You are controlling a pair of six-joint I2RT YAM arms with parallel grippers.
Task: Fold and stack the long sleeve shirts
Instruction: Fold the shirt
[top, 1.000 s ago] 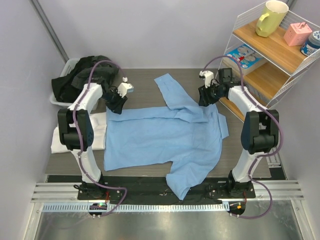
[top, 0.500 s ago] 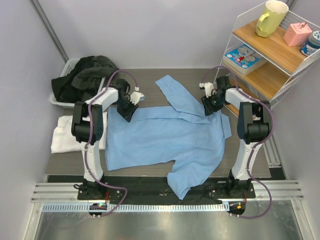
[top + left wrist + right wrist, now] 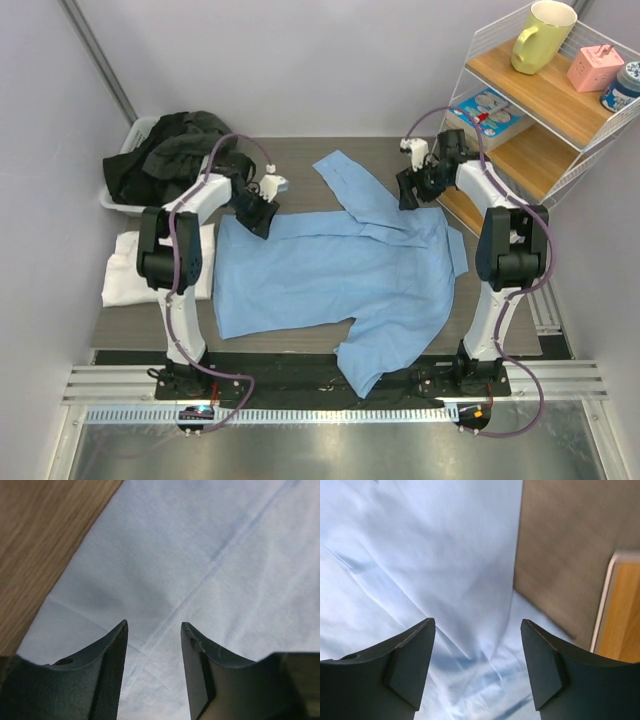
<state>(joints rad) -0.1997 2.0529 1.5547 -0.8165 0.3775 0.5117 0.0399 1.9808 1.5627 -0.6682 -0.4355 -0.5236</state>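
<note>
Your top view's bright and evenly lit, shadows soft; right wrist view's smeared, tabletop (image 3: pixel 560 545) blurred.

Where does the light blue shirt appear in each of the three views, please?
Top external: the light blue shirt lies spread flat in the centre of the frame.
Left wrist: the light blue shirt fills all but the upper left corner.
Right wrist: the light blue shirt covers the left and middle.
Shared landmark: the brown table, upper left in left wrist, upper right in right wrist.
</note>
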